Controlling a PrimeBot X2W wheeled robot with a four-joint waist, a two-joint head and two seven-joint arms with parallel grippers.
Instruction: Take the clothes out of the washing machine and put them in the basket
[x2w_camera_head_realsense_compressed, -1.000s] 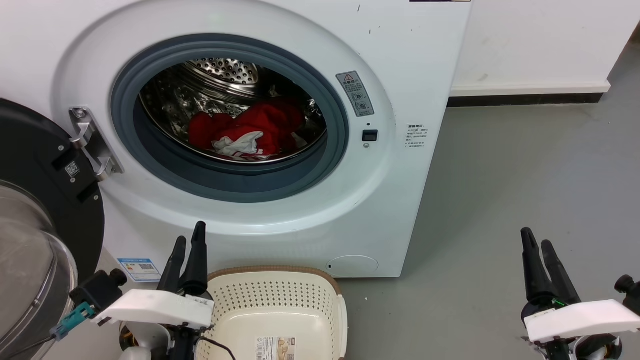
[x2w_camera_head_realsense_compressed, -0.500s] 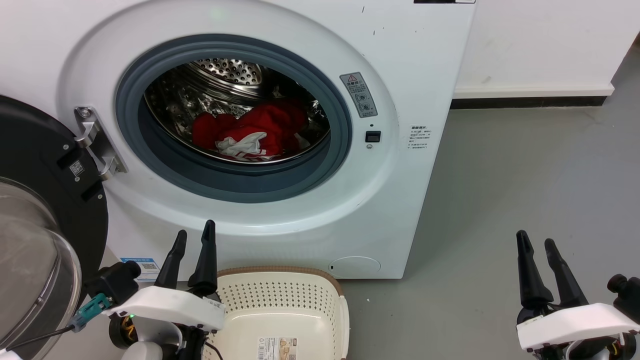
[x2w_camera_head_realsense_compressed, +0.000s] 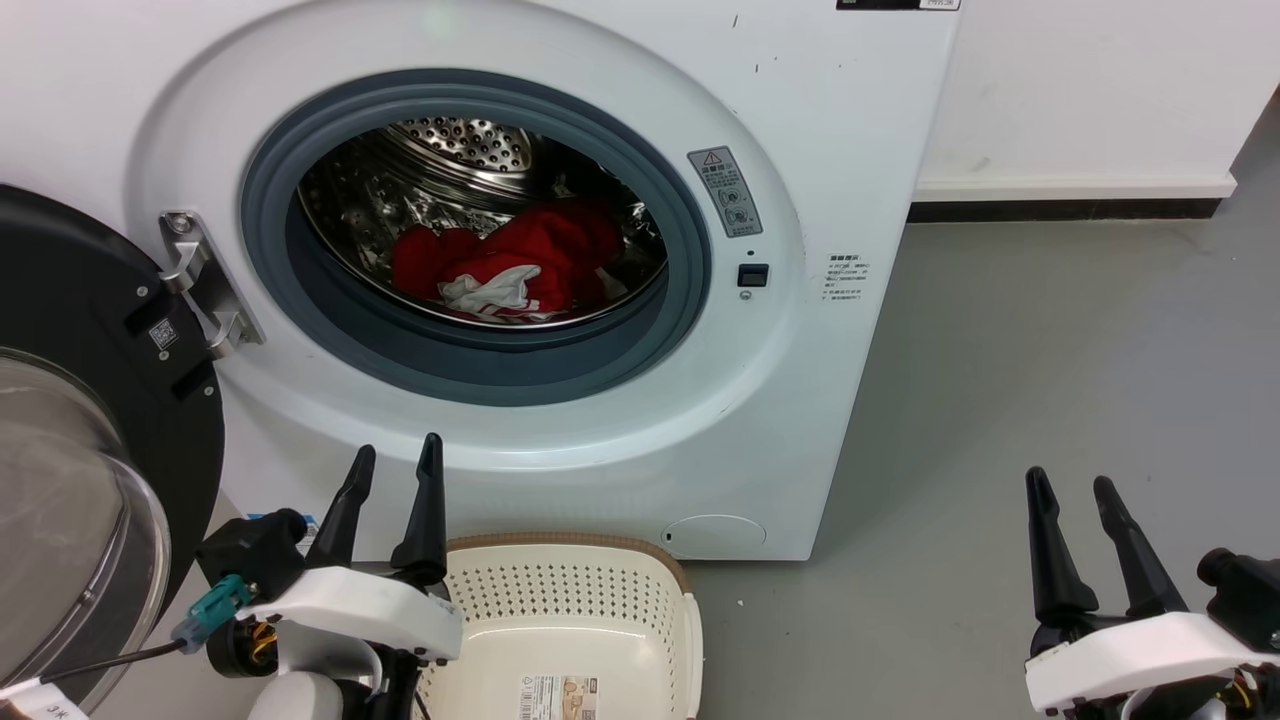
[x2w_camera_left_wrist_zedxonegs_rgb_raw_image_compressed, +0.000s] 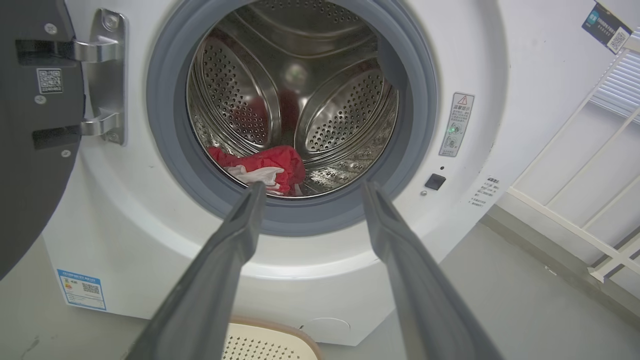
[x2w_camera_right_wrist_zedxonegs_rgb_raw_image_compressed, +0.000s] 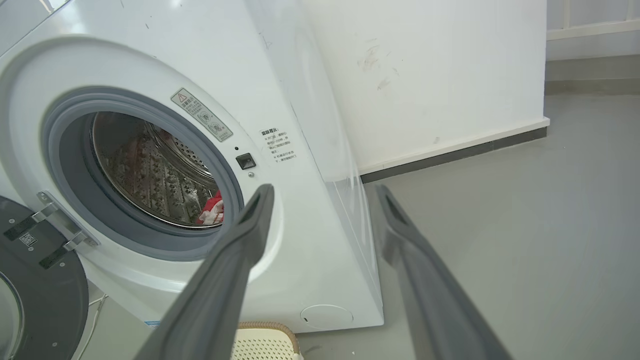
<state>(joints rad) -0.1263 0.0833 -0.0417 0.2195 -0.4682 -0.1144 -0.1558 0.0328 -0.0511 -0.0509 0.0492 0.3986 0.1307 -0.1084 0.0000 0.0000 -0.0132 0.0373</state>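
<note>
The clothes (x2w_camera_head_realsense_compressed: 510, 265) lie straight ahead of the left pincer (x2w_camera_head_realsense_compressed: 398, 447), up inside the drum (x2w_camera_head_realsense_compressed: 460, 140); it's nearer than the right pincer (x2w_camera_head_realsense_compressed: 1068, 480). Both gape empty.

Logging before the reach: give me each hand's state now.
Left hand: open, holding nothing.
Right hand: open, holding nothing.
</note>
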